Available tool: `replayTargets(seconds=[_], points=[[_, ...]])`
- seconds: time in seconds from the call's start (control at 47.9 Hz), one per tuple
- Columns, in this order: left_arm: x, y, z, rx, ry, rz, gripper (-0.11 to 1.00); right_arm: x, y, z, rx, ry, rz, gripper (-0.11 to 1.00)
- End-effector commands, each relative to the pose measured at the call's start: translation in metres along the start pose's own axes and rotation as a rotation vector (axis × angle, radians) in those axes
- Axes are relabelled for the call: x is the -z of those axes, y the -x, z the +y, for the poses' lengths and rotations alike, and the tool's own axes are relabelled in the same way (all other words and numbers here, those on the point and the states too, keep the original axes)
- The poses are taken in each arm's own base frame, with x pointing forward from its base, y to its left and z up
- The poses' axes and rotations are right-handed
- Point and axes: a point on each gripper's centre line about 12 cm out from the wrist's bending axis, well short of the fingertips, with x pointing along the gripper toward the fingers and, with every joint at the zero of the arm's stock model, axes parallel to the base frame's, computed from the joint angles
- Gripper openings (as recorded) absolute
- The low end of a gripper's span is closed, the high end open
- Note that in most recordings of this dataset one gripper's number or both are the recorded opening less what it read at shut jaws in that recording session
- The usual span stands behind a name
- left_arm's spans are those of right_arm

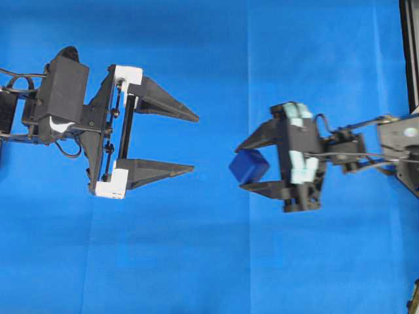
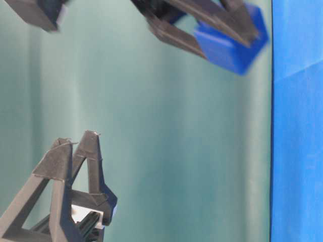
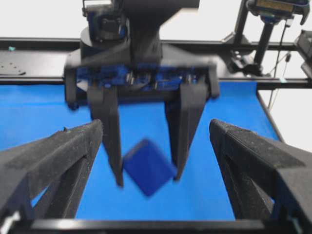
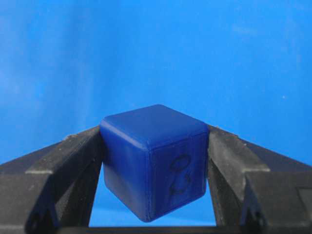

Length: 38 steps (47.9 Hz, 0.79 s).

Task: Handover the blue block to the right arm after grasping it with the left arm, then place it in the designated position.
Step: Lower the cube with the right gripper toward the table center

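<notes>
Right claw [image 1: 247, 165] clamps the blue block [image 1: 249, 166] mid-frame; left claw [image 1: 194, 143] gapes, empty. Lower gently, keep it level, release only once seated.

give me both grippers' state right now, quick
left gripper: open, holding nothing
right gripper: closed on the blue block, held above the cloth

Overhead view: bright, even light, blue cloth [image 1: 196, 261] saturated, faint fold lines, shadows barely there. Table-level view: right arm [image 2: 202, 22] and blue block [image 2: 229, 45] smeared by motion blur; left arm fingers [image 2: 91, 161] sharp. Left wrist view: background beyond desk blown out white, right arm and block soft, near fingers slightly defocused. Right wrist view: block [image 4: 153, 163] crisp, cloth behind blurred, finger bases dark.
</notes>
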Motion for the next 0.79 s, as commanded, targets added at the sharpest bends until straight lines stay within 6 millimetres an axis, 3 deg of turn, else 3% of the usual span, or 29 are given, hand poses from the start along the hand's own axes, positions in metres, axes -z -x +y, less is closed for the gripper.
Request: replayTargets(seconds=[0.0,0.459,0.772], points=[[-0.017,0.002,-0.002,0.005,0.001,-0.047,0.93,-0.011,-0.007,-0.001,-0.012,-0.010,-0.044,0.45],[-0.017,0.002,-0.002,0.005,0.003,-0.047,0.93,0.007,-0.079,-0.012,-0.014,-0.031,0.000,0.45],[-0.016,0.002,-0.002,0.005,0.003,-0.044,0.93,0.021,-0.111,-0.020,-0.022,-0.045,0.006,0.45]])
